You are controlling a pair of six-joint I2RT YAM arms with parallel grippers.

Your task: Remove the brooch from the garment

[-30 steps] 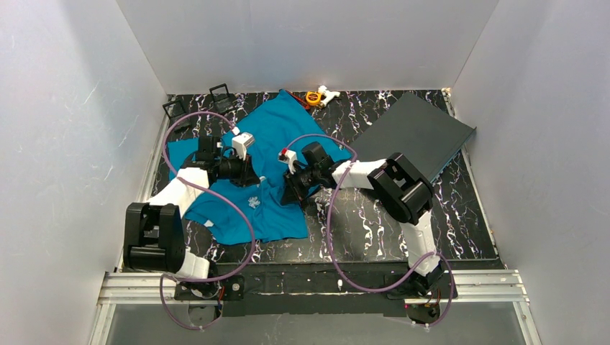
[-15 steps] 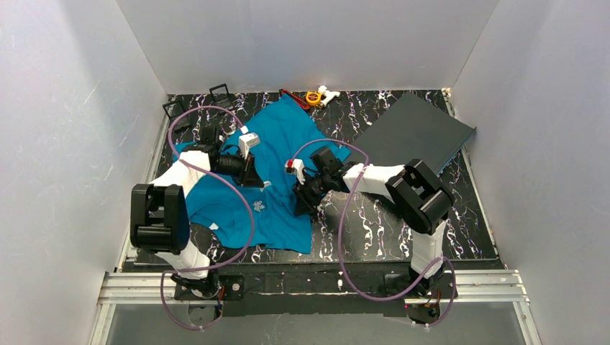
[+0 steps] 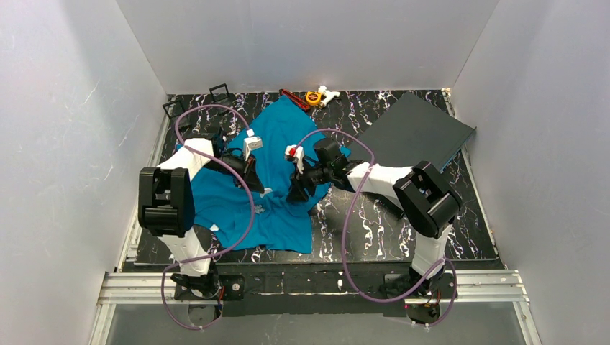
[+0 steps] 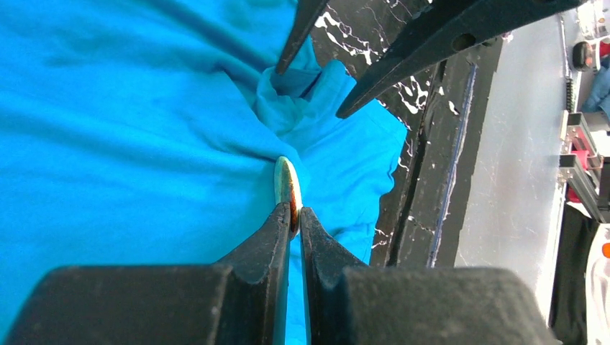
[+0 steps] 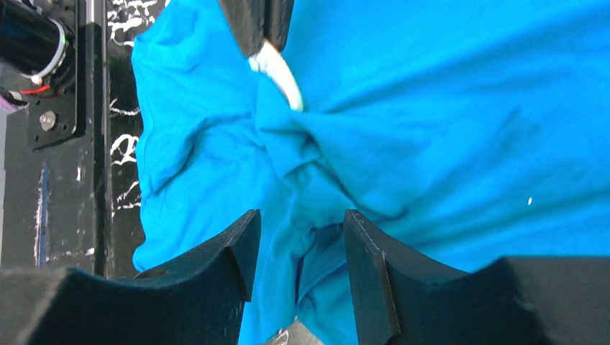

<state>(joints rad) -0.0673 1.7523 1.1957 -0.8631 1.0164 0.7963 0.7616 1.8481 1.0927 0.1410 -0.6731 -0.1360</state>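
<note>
The teal-blue garment (image 3: 282, 131) lies rumpled on the black marbled table (image 3: 374, 215). My left gripper (image 3: 265, 188) is shut on the brooch (image 4: 286, 180), a thin pale disc with a gold rim seen edge-on. The cloth (image 4: 108, 108) puckers toward it. From the right wrist the brooch (image 5: 280, 75) shows as a white arc at the left gripper's fingers (image 5: 259, 21). My right gripper (image 3: 293, 195) is open just right of it, jaws (image 5: 296, 237) straddling a raised fold of cloth (image 5: 467, 108) without closing on it. A small pale mark (image 3: 257, 209) shows on the cloth nearby.
A flat dark grey board (image 3: 421, 133) lies at the back right. Small orange and white items (image 3: 318, 95) sit at the back edge, and two black frames (image 3: 219, 93) at the back left. White walls enclose three sides. The metal rail (image 3: 309, 284) runs along the near edge.
The right gripper has shifted slightly farther back. The left gripper tip has moved slightly nearer. The cloth has bunched up more between the two grippers.
</note>
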